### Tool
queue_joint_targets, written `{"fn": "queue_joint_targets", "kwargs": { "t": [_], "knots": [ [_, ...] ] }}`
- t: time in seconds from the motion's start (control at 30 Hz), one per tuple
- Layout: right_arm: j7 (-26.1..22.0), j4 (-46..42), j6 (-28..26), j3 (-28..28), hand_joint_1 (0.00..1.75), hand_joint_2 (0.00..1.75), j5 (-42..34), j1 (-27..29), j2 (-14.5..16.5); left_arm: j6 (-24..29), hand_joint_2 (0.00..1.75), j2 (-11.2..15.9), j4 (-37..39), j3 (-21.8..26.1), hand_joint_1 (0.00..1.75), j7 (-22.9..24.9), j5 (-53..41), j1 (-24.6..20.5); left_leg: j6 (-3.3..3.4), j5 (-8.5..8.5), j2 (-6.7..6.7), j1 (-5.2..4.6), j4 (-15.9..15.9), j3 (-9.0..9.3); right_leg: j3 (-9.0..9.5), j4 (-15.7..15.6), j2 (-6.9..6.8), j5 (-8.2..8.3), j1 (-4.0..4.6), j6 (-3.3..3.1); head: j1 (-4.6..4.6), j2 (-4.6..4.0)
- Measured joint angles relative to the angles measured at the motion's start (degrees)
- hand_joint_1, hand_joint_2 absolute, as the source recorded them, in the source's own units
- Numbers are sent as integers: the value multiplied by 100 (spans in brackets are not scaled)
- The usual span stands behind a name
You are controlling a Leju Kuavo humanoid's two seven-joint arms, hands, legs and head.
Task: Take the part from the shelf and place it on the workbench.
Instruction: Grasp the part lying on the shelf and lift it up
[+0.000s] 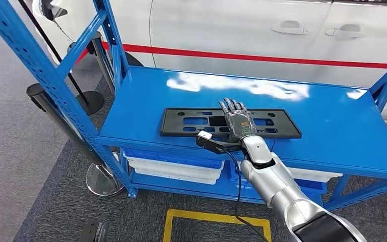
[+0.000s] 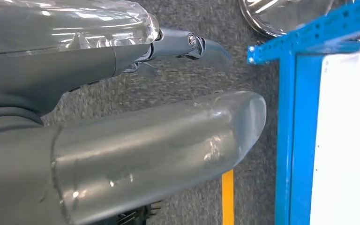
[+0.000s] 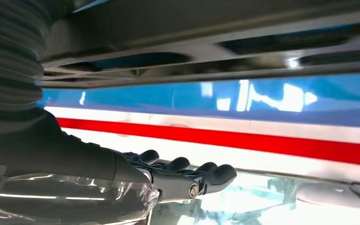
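The pick-up step is judged to be in hand: the part (image 1: 230,122), a flat black rectangular plate pierced by several slots and cut-outs, lies flat on the top deck of the blue shelf (image 1: 327,126), near that deck's front edge and roughly midway along it. The right hand (image 1: 237,121) is stretched out over the middle of the part, palm down, fingers straight and extended together; whether the palm actually touches the plate cannot be told from the head view. In the right wrist view the fingers (image 3: 187,171) are seen extended and apart from the thumb side, with the slotted part (image 3: 206,51) running across in front of them, so nothing is judged to be grasped yet. The left hand (image 2: 122,140) hangs beside the shelf's frame over grey carpet, with its fingers extended and nothing held. The next move is judged to call for the fingers being closed round an edge of the thin plate, which offers little to grip while flat. Behind the shelf a white car (image 1: 262,30) is parked beyond a red barrier belt.
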Motion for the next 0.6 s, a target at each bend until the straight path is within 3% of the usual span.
{"fn": "queue_joint_targets", "kwargs": {
  "t": [0.03,0.07,0.17,0.23,0.33,0.37,0.4,0.43,0.5,0.53,0.6],
  "knots": [
    [0,-1,-2,-3,0,175,0,-4,1,0,0,3,-2,-1,0,-1,0,-2,-58,-26,-9,4,27,-1,123,-266,7,87,-7,6,11,0],
    [0,-1,-4,-4,44,175,0,0,1,0,0,7,-4,-1,0,-1,0,-3,-109,-41,-16,-2,39,-1,170,-383,20,93,2,-10,14,0],
    [-10,-5,10,-8,175,175,1,4,-3,2,0,10,-6,-2,0,1,-10,3,-232,-57,-16,12,0,34,161,-364,47,58,29,-171,-8,0],
    [-41,-11,45,-9,175,175,21,11,0,9,0,10,-6,-4,0,3,-34,2,-250,-245,-2,22,271,-69,188,-379,45,56,38,-288,-41,0],
    [-69,3,23,-9,175,175,77,111,23,16,0,11,-6,-7,0,3,-52,4,-190,-757,7,-37,1433,-635,210,-385,42,35,135,-403,-89,0],
    [-71,13,4,-9,175,175,86,154,27,18,0,13,-6,-7,0,4,-52,11,-156,-807,6,-72,1690,-778,218,-383,42,26,176,-426,-94,0],
    [-72,20,-13,-8,175,175,92,185,28,20,0,15,-6,-7,0,4,-52,18,-105,-741,6,-111,1730,-818,231,-381,45,16,218,-446,-95,0],
    [-77,25,-25,-8,175,175,95,198,30,21,0,16,-6,-7,0,4,-52,21,-37,-570,4,-154,1527,-737,253,-380,49,4,256,-463,-95,0],
    [-86,33,-36,-7,175,175,102,197,34,22,0,26,-7,-7,0,3,-52,17,143,-171,1,-251,761,-380,300,-378,54,-24,321,-489,-88,0],
    [-91,40,-34,-7,175,175,105,194,37,23,0,30,-8,-8,0,2,-53,12,210,-58,1,-290,432,-229,305,-372,57,-34,338,-489,-77,0],
    [-95,57,-32,-7,175,175,111,196,39,24,0,38,-10,-10,0,1,-53,12,270,-24,3,-339,145,-106,286,-368,58,-35,335,-459,-63,0]
  ]
}}
